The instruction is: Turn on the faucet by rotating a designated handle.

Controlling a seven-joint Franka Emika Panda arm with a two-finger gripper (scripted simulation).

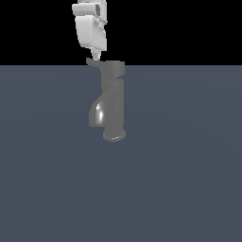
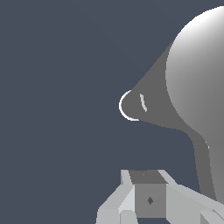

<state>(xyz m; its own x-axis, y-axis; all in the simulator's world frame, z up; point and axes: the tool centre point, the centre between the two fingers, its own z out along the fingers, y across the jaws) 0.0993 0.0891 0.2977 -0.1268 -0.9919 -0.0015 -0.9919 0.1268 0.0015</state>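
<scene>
You are looking at the faucet [image 1: 113, 101] standing upright on the dark floor [image 1: 179, 179], its round base flange down and its shiny spout [image 1: 97, 113] curving toward the exterior view's left. The handle [image 1: 93, 62] is sticking out of the cap toward that same side. Your gripper [image 1: 96, 56] is hanging off to the side of the handle, fingertips beside it. You cannot tell whether the fingers [image 2: 148, 199] are spread or closed, nor whether they are touching.
</scene>
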